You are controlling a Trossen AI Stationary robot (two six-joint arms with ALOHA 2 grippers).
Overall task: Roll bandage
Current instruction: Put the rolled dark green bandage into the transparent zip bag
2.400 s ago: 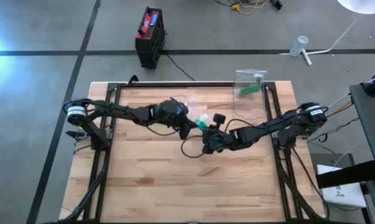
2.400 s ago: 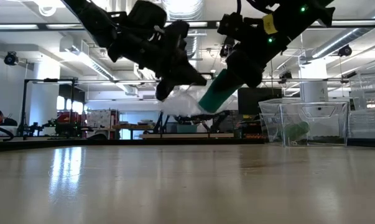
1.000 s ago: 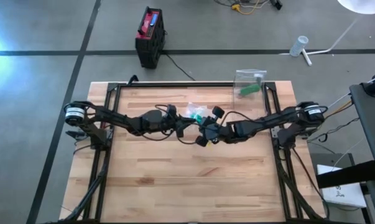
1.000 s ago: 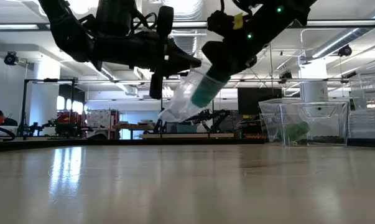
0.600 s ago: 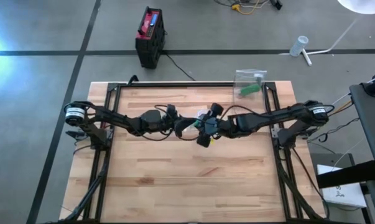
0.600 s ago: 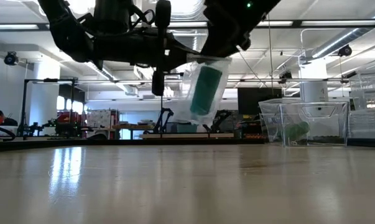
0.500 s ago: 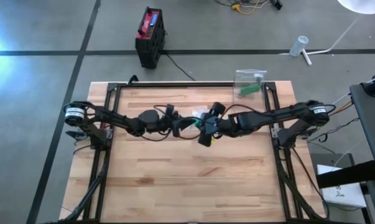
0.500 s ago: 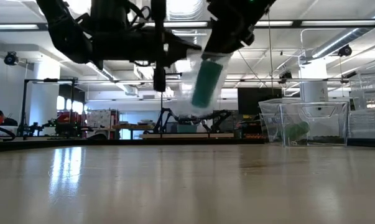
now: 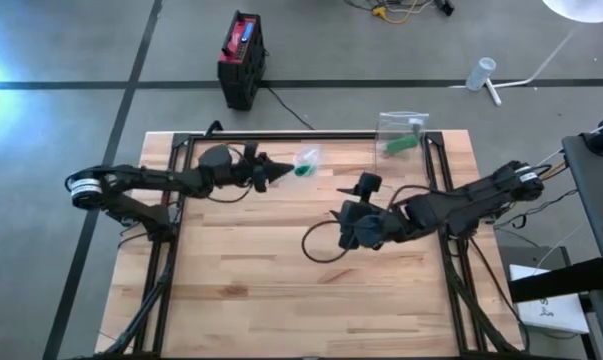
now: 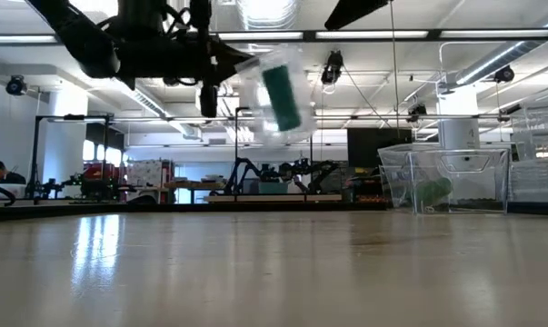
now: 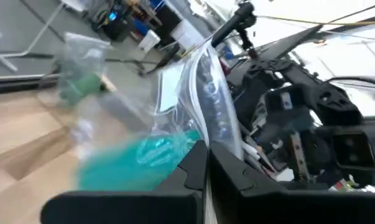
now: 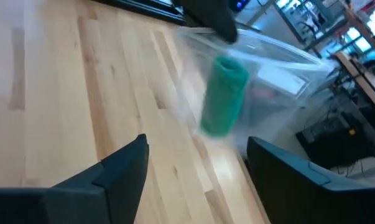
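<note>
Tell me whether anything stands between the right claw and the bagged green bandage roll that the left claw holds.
Nothing visible does. The right claw hangs open over bare table, and the green bandage roll in its clear bag hangs off the table from the shut left claw. In the right wrist view only open wood lies between them.

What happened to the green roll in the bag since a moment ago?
The right gripper let go of the clear bag with the green bandage roll and drew back, open. The left gripper, still shut on the bag, carried it toward the table's far edge. The clear box stayed put.
</note>
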